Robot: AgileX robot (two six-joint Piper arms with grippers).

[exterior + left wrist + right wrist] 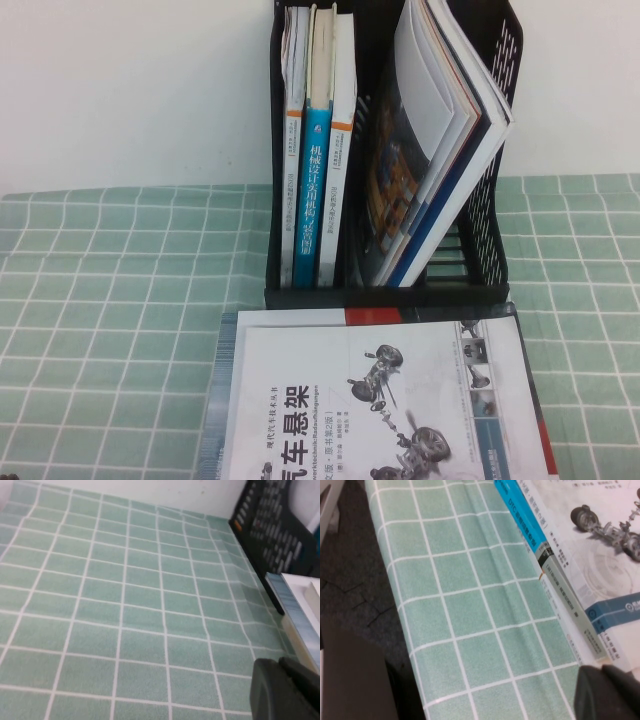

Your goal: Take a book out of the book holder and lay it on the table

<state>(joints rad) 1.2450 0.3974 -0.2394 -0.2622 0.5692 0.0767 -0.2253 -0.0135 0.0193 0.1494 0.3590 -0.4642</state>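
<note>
The black mesh book holder (490, 215) stands at the back centre of the table. Its left slot holds upright books, among them a blue-spined one (315, 190). Its right slot holds several books leaning right (430, 140). A white book with a car-suspension cover (370, 400) lies flat on top of a stack in front of the holder. Neither arm shows in the high view. My left gripper (279, 664) is shut and empty, raised over the cloth left of the stack (300, 610) and the holder (275, 525). My right gripper (602, 672) is shut and empty beside the stack's spines (555, 575).
A green checked cloth (110, 300) covers the table. The right wrist view shows the table's edge (387, 585) with dark floor (350, 580) beyond it. A white wall stands behind the holder.
</note>
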